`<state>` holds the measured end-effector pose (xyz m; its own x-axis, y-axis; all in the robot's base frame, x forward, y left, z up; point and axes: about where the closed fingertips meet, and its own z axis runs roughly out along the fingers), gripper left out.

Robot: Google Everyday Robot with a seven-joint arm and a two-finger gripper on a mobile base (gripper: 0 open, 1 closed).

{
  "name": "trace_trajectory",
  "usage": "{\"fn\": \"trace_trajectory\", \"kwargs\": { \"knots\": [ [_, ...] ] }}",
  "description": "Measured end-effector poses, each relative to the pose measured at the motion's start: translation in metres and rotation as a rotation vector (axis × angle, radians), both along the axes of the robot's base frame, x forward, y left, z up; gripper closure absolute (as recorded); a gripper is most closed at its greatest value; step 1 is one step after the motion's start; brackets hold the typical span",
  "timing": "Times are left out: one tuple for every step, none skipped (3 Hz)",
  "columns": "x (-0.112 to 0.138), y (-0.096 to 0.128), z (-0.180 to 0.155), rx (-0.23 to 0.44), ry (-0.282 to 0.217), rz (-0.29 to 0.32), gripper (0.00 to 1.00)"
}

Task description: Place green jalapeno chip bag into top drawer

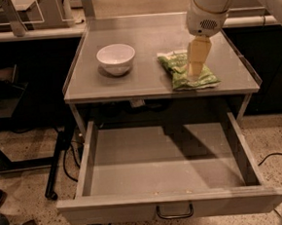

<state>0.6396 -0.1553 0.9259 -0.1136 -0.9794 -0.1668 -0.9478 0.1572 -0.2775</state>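
Observation:
The green jalapeno chip bag (179, 73) lies flat on the right part of the grey table top (143, 80). My gripper (195, 70) hangs from the white arm at the upper right and points down onto the middle of the bag, still well above it. The top drawer (116, 172) stands pulled wide open below the table top, its flat bottom bare, its curved handle (175, 213) at the front.
A white round bowl (116, 58) stands on the left part of the table top. Black table legs and cables are on the floor at the left. A shoe shows at the bottom left corner.

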Motion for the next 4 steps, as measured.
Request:
{"fn": "trace_trajectory", "kwargs": {
  "knots": [
    [0.016, -0.008, -0.013, -0.023, 0.013, -0.003, 0.00],
    [0.033, -0.018, -0.028, -0.049, 0.026, -0.004, 0.00],
    [0.044, -0.026, -0.041, -0.064, 0.037, -0.010, 0.00],
    [0.057, -0.034, -0.052, -0.076, 0.029, -0.002, 0.00]
  ]
}}
